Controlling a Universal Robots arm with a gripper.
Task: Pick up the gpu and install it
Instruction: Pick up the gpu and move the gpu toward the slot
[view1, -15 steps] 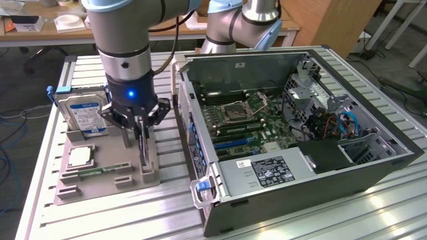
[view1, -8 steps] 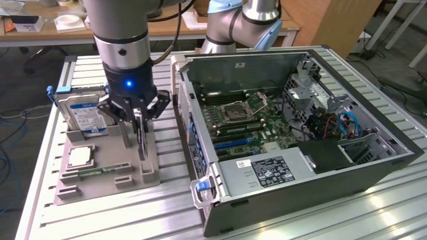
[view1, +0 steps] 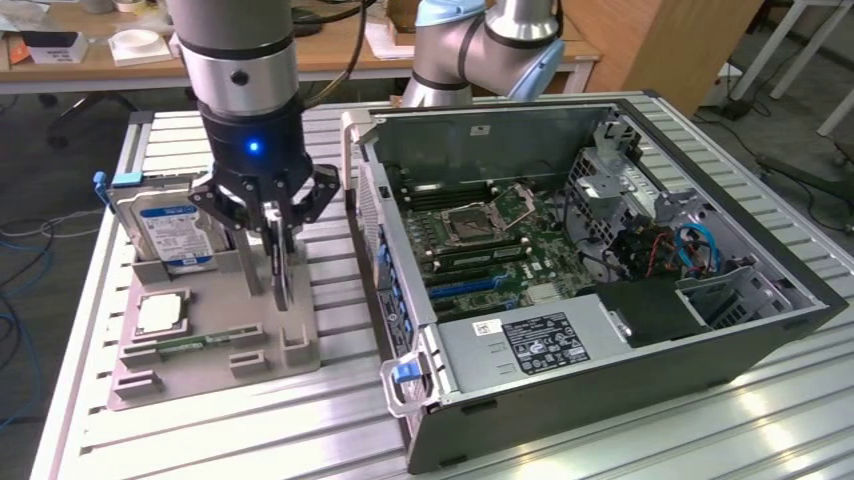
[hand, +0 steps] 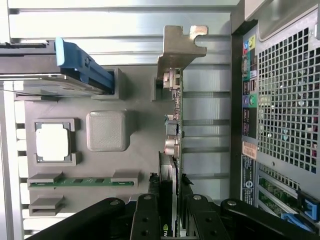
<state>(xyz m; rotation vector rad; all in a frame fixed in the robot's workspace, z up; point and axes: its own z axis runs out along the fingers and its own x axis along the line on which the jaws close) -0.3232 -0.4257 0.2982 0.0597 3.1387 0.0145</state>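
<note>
Black fingers (hand: 147, 220) of the end effector (view1: 274, 235) press on both faces of the gpu (hand: 172, 145), so I judge it clenched on the card. The gpu hangs upright above the gray tray (view1: 214, 365), beside the open computer case (view1: 601, 300) on the tabletop (view1: 200, 440). It is lifted but not yet installed.

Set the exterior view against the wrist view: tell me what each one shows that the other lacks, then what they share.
Exterior view: the inside of the open computer case, with its motherboard and labelled power supply.
Wrist view: the silver bracket at the end of the gpu, and the case's rear ports.
Shared: the gripper down at the gpu, which is held on edge above the gray tray, and the square chip lying in that tray.
</note>
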